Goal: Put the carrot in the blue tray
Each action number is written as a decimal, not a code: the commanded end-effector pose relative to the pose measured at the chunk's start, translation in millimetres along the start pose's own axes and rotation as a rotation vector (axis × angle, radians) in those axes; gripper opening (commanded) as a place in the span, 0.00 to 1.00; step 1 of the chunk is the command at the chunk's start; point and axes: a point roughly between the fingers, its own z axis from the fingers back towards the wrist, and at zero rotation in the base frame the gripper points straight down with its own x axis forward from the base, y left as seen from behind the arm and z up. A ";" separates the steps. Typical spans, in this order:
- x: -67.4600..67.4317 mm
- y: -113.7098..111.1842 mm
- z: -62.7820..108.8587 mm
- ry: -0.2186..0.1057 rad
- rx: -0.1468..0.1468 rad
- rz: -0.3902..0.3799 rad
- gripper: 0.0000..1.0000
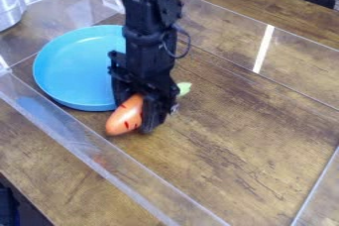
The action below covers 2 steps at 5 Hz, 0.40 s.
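Gripper [141,114]: black, pointing straight down, jaws clamping the carrot [126,117] from both sides. Carrot: small, orange, tilting with its rounded end toward the lower left and its green leafy top [183,89] peeking out behind the gripper at right; hanging just beside the near rim of the blue tray [69,65], outside it. Blue tray: round, shallow, sitting on the wooden table [252,131] to the left of the arm. Clear plastic barrier [79,139]: running along the table's near edge.
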 end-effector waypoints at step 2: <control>17.8 24.9 81.9 -0.175 0.065 0.049 0.00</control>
